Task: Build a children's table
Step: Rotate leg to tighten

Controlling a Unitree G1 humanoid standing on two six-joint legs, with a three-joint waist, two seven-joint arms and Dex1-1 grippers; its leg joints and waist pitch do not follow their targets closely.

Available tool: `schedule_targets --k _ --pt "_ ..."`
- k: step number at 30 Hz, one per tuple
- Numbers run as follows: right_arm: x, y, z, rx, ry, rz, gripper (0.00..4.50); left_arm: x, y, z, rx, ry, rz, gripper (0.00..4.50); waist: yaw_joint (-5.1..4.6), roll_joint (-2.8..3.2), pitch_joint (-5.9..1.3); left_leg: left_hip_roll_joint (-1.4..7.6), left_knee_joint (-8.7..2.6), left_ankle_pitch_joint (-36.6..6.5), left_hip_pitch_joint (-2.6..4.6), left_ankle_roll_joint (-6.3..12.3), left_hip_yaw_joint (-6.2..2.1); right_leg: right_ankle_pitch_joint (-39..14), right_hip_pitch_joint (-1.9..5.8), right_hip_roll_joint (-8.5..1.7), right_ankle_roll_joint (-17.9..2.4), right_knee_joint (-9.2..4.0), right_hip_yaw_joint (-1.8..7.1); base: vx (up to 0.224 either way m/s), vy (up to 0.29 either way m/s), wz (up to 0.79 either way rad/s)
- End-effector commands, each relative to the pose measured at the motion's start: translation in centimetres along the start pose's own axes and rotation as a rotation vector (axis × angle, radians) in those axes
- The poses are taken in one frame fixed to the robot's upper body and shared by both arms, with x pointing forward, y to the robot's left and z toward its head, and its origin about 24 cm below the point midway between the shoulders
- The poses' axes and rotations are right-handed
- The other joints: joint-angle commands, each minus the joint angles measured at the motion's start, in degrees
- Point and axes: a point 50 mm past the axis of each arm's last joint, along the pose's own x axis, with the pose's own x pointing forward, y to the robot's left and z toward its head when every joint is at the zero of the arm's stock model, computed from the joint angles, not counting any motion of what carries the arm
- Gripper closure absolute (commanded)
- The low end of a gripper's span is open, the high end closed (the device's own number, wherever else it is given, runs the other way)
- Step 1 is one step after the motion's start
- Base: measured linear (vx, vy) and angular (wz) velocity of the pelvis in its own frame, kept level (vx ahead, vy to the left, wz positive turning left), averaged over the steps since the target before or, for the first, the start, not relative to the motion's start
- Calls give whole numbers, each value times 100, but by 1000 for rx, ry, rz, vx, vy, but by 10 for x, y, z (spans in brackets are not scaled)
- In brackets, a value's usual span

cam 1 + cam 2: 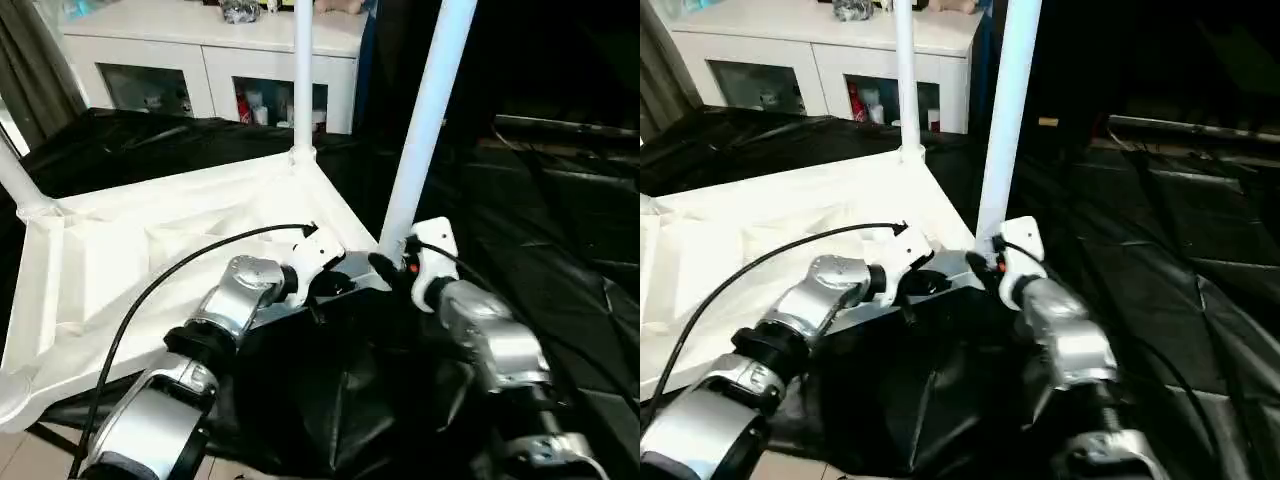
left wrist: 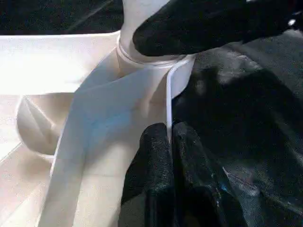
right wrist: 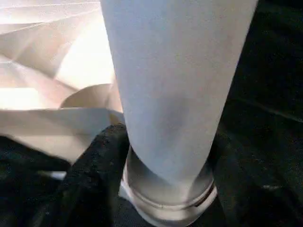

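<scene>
Two silver forearms reached over the upturned white top [image 1: 150, 260], which lay ribs-up on black sheeting [image 1: 560, 250]. At left, the left gripper [image 2: 169, 137] was pressed together on the top's thin rim, just short of the near corner socket [image 2: 147, 66]; its wrist view showed the rim pinched between the fingertips, a detail the head views hid. At right, the right gripper [image 3: 165, 156] stood spread around the base of the near leg [image 1: 425, 120], where the tube entered that socket, one finger [image 3: 102, 161] touching each side. Two more legs [image 1: 302, 75] rose from other corners. A white cabinet [image 1: 200, 70] stood behind.
</scene>
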Motion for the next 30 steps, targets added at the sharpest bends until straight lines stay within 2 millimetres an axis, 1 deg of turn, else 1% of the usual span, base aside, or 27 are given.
schedule_targets --k 1,2,3,4,5,7,8,9,10,11,12,13,15,16,17,19,20,21,22,24,25,30 --pt "0 25 -4 -44 42 247 140 0 -6 0 31 19 -102 450 0 4 -276 72 -394 -1485 -12 54 -6 -1323 291 -271 -877 -440 190 0 0 0" --pt "-3 24 -3 -67 42 273 140 -2 -6 -2 41 23 -113 450 0 8 -277 74 -389 -1446 -10 70 2 -1198 289 -278 -934 -433 194 0 0 0" --pt "-6 22 -3 -80 45 295 140 -4 -6 -3 46 26 -118 450 -2 -1 -276 74 -391 -1409 -22 82 -1 -1127 307 -282 -967 -426 189 0 0 0" --pt "-12 20 -2 -121 51 351 140 -9 -4 -6 51 31 -133 450 -3 -18 -285 64 -366 -1229 -37 135 15 -941 332 -290 -1036 -407 190 0 0 0" --pt "-14 19 -1 -130 52 362 140 -10 -4 -6 50 32 -137 450 4 -18 -291 70 -357 -1144 -31 165 17 -833 339 -289 -1095 -393 185 0 0 0" --pt "-20 18 0 -165 59 417 140 -14 -4 -9 49 35 -167 450 15 -31 -286 78 -358 -1091 -34 177 17 -793 348 -298 -1140 -385 181 0 0 0" --pt "-29 18 0 -206 74 514 140 -21 -7 -11 63 36 -237 450 16 -45 -280 76 -352 -1094 -36 211 27 -815 344 -295 -1165 -383 182 0 0 0" --pt "-32 18 1 -220 80 544 140 -24 -9 -12 72 25 -280 450 28 -61 -276 87 -358 -1133 -39 261 28 -907 355 -302 -1172 -389 180 0 0 0" --pt "-34 17 1 -226 87 567 140 -27 -10 -12 68 23 -309 450 39 -47 -269 101 -359 -1148 -51 286 25 -958 362 -308 -1181 -380 179 0 0 0" --pt "-34 17 1 -226 87 567 140 -27 -10 -12 68 23 -309 450 35 -40 -264 105 -362 -1163 -47 294 33 -997 343 -303 -1180 -388 180 0 0 0" --pt "-36 16 2 -236 103 603 140 -31 -13 -12 78 10 -359 450 31 -39 -260 113 -371 -1245 -33 269 32 -1164 319 -308 -1180 -401 172 0 0 0" --pt "-37 16 2 -248 113 624 140 -33 -13 -13 85 9 -369 450 39 -40 -253 123 -383 -1340 -30 234 24 -1367 320 -320 -1166 -410 172 0 0 0" --pt "-38 16 2 -256 119 638 140 -34 -13 -13 90 7 -375 450 38 -35 -240 123 -388 -1416 -15 208 32 -1532 293 -316 -1136 -437 177 0 0 0" --pt "-39 16 1 -276 142 673 140 -36 -15 -15 92 19 -399 450 59 -34 -249 136 -383 -1469 21 167 34 -1549 267 -320 -1144 -436 191 0 0 0" --pt "-39 16 1 -276 142 674 140 -37 -15 -15 91 20 -400 450 59 -38 -247 134 -381 -1478 22 162 35 -1509 268 -316 -1160 -428 195 0 0 0" --pt "-40 16 -1 -277 162 706 140 -39 -17 -16 82 26 -431 450 58 -47 -246 128 -389 -1435 -13 163 26 -1424 297 -312 -1164 -405 189 0 0 0" --pt "-40 16 0 -268 162 716 155 -39 -17 -16 81 25 -435 450 59 -43 -245 127 -387 -1425 -11 166 28 -1416 294 -312 -1162 -405 189 0 0 0" --pt "-41 16 -1 -263 166 726 155 -39 -18 -16 79 22 -438 450 61 -47 -252 129 -385 -1397 -10 166 25 -1378 298 -315 -1167 -398 188 0 0 0" --pt "-42 16 -2 -263 179 735 173 -39 -18 -15 77 21 -440 450 63 -52 -255 125 -376 -1333 -12 183 31 -1277 300 -311 -1196 -390 189 0 0 0" --pt "-43 15 -4 -265 196 742 176 -39 -18 -15 77 20 -440 450 74 -48 -261 119 -364 -1259 -17 198 36 -1190 306 -311 -1214 -386 188 0 0 0" --pt "-43 15 -5 -265 196 742 192 -39 -18 -15 77 20 -440 450 82 -49 -260 119 -365 -1227 -18 201 35 -1162 307 -310 -1218 -381 186 0 0 0" --pt "-42 17 -6 -235 179 734 233 -40 -15 -16 76 21 -409 450 90 -35 -250 115 -377 -1327 -15 155 30 -1365 303 -308 -1157 -401 182 0 0 0"
